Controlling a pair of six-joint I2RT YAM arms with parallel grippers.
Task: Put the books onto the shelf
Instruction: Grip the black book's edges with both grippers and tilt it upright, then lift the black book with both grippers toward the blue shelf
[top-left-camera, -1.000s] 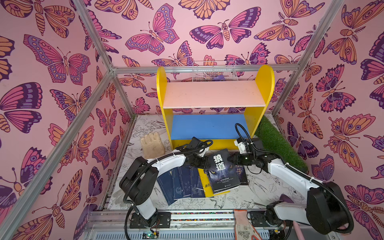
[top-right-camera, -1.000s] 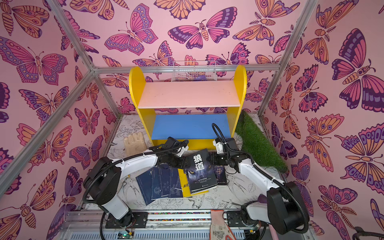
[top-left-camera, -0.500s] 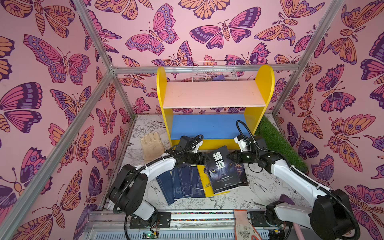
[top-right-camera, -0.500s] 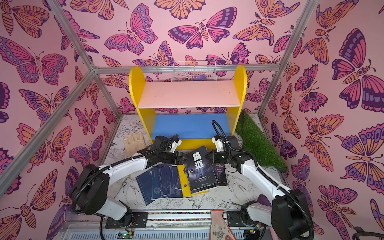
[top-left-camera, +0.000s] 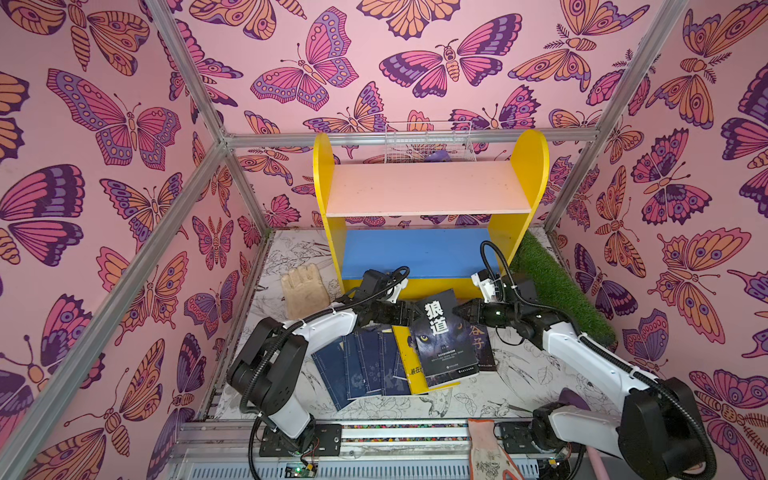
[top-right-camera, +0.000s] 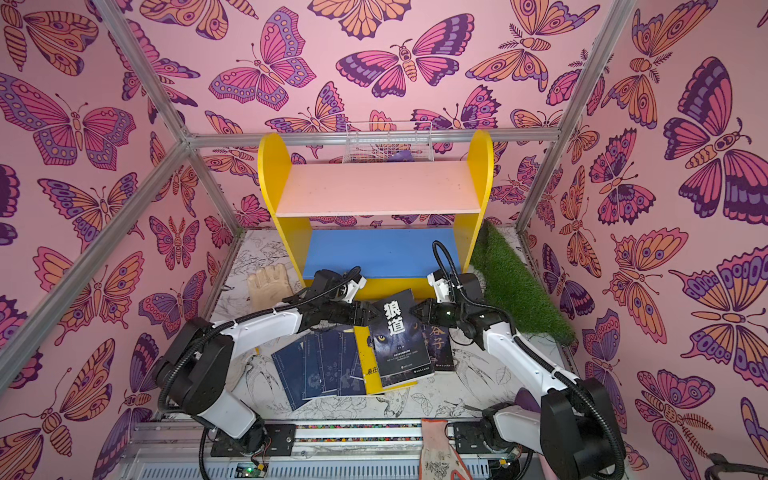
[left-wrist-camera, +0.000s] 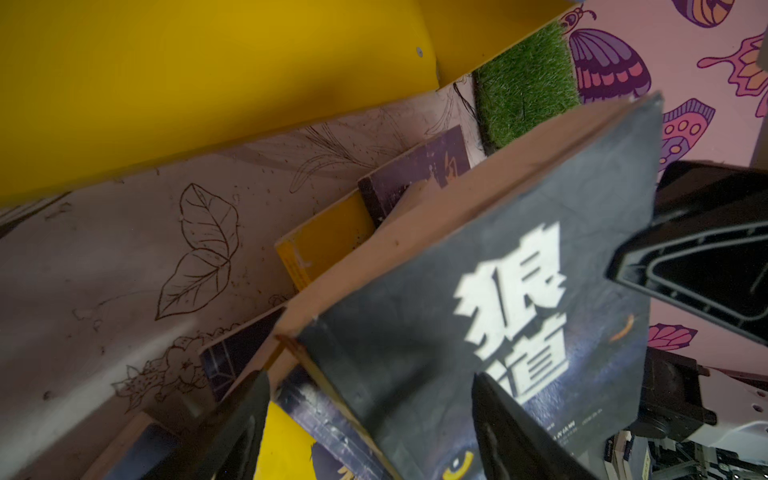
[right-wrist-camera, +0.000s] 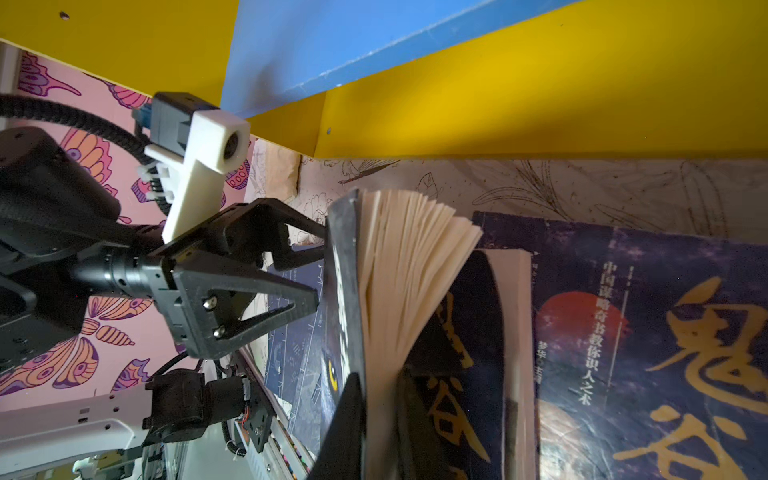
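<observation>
Books (top-left-camera: 370, 365) lie fanned out on the bench (top-left-camera: 519, 374), just near of the shelf (top-left-camera: 428, 187). On top of the pile the wolf book (top-left-camera: 442, 336) is tipped up, pages fanning. Its right cover edge is clenched in the right end effector (top-left-camera: 459, 311). At its left edge the left end effector (top-left-camera: 409, 313) is released, fingers spread around the corner; contact unclear.

Table (top-left-camera: 519, 374) covered in line-drawn flowers; shelf (top-left-camera: 428, 189) stands at its back; beige glove (top-left-camera: 303, 291) lies left of the shelf, grass mat (top-left-camera: 557, 286) to its right; navy books (top-left-camera: 361, 365) fanned in front, yellow book (top-left-camera: 405, 353) and dark book (top-left-camera: 482, 347) just beside them.
</observation>
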